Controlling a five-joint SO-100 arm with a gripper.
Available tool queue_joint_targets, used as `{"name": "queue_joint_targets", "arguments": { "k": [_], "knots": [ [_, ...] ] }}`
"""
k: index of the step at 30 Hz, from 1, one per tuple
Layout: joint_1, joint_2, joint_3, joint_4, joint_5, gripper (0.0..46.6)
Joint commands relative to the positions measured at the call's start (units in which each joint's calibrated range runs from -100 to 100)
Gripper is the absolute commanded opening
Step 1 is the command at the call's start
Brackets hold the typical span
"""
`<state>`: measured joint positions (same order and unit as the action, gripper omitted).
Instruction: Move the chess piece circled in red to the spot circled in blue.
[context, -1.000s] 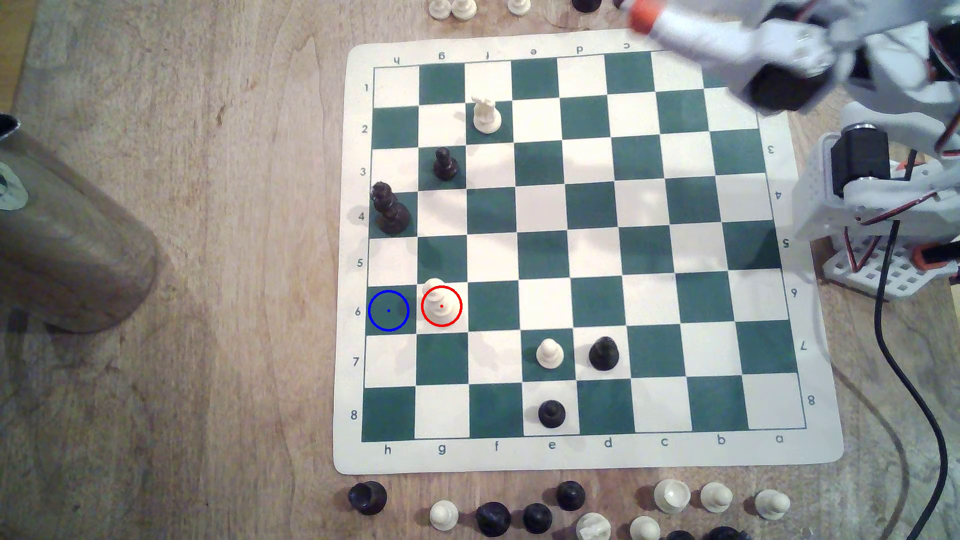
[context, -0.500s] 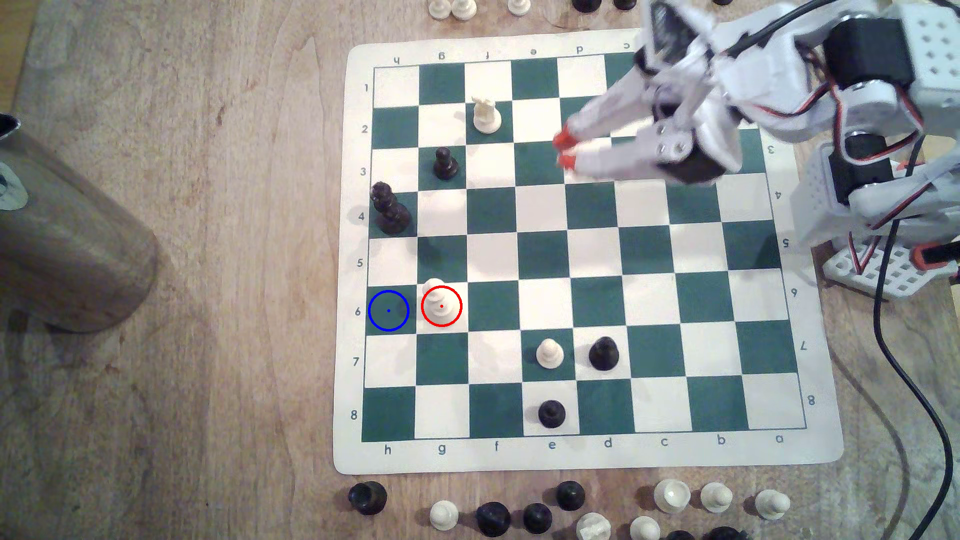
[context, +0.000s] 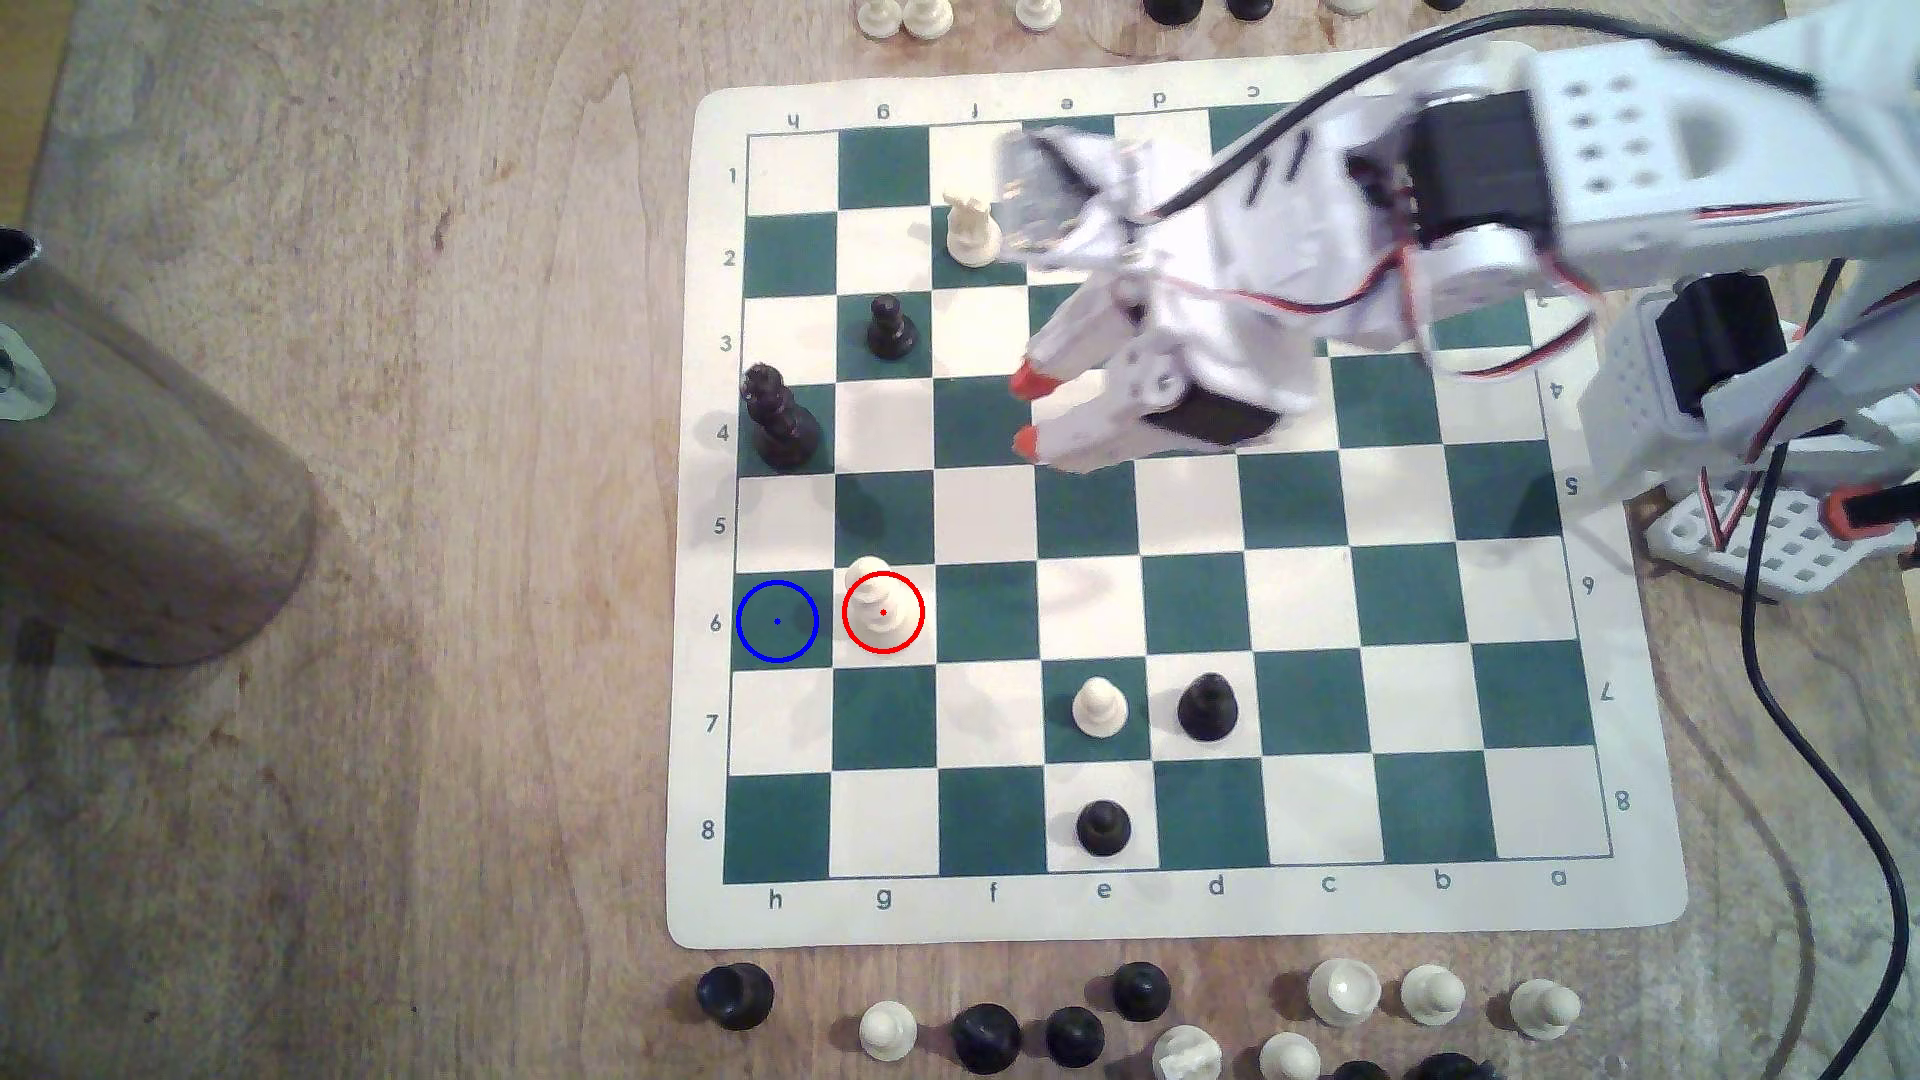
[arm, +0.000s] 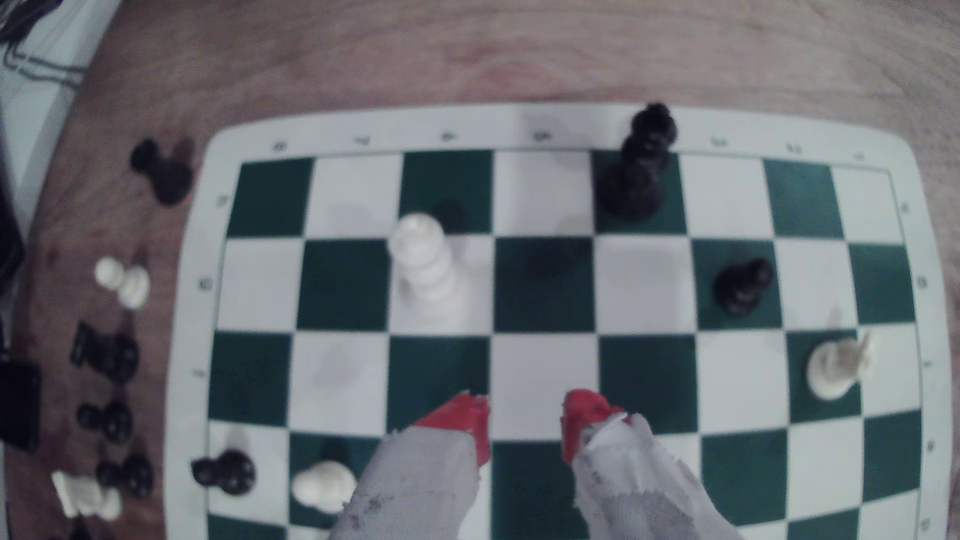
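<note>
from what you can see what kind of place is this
Probably a home or hobby tabletop robot setup: a green-and-white printed chess mat on a wooden table, spare pieces alongside, and a small white arm's orange-tipped pincer above the board.

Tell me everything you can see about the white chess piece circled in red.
The chess piece is cream-white, plastic-looking, with a wide round base, ringed tapering body and small rounded top. It stands upright on a white square in row 6, beside the blue-circled green square. Nothing touches it; the open hand hovers well away.

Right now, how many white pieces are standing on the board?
3: the red-circled piece on g6, a pawn on e7, a knight on f2. The arm may hide others.
</note>
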<state>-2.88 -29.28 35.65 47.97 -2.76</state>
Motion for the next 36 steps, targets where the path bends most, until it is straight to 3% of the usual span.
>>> {"name": "queue_joint_targets", "arguments": {
  "k": [1, 2, 3, 7, 8, 11, 15, 22, 29, 36],
  "knots": [
    [-0.4, 5.6, -9.8, -0.5, 0.0, 7.9],
    [-0.8, 6.8, -10.8, 0.1, 0.0, 8.4],
    [-1.3, 8.5, -12.2, 2.1, -1.0, 14.0],
    [-2.1, 10.3, -12.6, 1.7, -1.0, 15.5],
    [-2.1, 11.5, -12.8, 1.2, -0.8, 18.8],
    [-2.0, 14.2, -14.1, -0.3, -0.7, 22.6],
    [-2.2, 16.7, -15.6, -2.3, -0.8, 21.9],
    [-2.2, 20.5, -17.3, -6.2, -1.1, 27.0],
    [-2.4, 25.2, -19.4, -9.4, -1.3, 26.2],
    [-2.9, 31.1, -25.0, -10.5, -2.6, 21.7]
  ]
}}
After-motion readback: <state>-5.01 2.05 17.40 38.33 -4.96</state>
